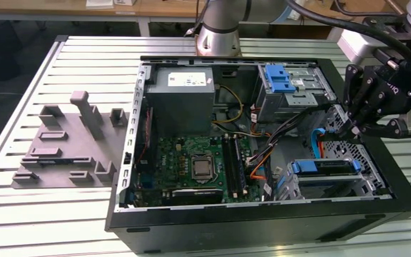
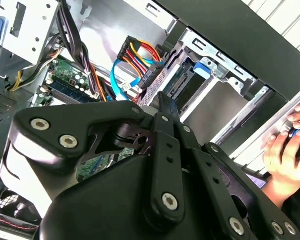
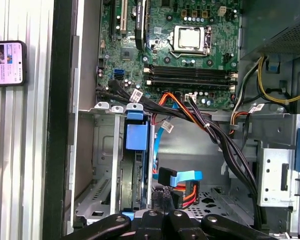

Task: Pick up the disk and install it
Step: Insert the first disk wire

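The disk (image 1: 323, 167) sits on edge in the drive cage at the case's front corner, on the exterior view's right. Its blue bracket (image 3: 137, 135) faces out of the slot, and the same bracket end (image 2: 202, 67) appears in the second wrist view. My gripper (image 1: 350, 130) hangs just above and behind that cage, beside loose cables. Its fingers (image 2: 164, 102) are shut together, tip to tip, with nothing between them. In the first wrist view the gripper (image 3: 162, 217) is a short way from the bracket, not touching it.
The open black computer case (image 1: 263, 214) lies on a slatted table. Inside are a grey power-supply box (image 1: 184, 99), the motherboard (image 1: 195, 160), a blue latch on a silver cage (image 1: 284, 80) and orange and blue cables (image 3: 182, 177). A grey fixture (image 1: 70, 144) lies left. A hand (image 2: 284, 145) and a phone (image 3: 7, 62) are outside the case.
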Available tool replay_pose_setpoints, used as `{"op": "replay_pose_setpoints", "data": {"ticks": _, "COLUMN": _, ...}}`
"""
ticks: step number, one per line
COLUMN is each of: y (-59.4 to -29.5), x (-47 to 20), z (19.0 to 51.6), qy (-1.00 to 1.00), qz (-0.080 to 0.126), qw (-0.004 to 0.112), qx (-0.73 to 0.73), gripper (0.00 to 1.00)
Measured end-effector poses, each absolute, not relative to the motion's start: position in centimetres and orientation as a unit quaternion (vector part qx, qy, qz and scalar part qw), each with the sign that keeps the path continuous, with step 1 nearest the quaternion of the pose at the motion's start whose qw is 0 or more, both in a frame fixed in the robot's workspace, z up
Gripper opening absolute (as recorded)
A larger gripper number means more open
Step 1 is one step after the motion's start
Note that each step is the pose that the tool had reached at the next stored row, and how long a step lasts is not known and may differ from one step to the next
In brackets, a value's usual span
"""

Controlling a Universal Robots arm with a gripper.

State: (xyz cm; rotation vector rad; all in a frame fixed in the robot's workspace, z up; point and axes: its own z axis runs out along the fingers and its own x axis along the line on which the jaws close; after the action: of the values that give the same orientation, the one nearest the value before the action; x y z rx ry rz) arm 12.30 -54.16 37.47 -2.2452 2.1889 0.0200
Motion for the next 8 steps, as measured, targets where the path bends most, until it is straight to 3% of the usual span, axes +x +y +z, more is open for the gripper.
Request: {"op": "replay_pose_setpoints", "data": {"ticks": 8, "y": -53.59, "x": 12.29, "z": 36.94, "qy": 0.697, "qz": 0.005, "qw": 0.002, "qx": -0.717, "gripper": 0.11}}
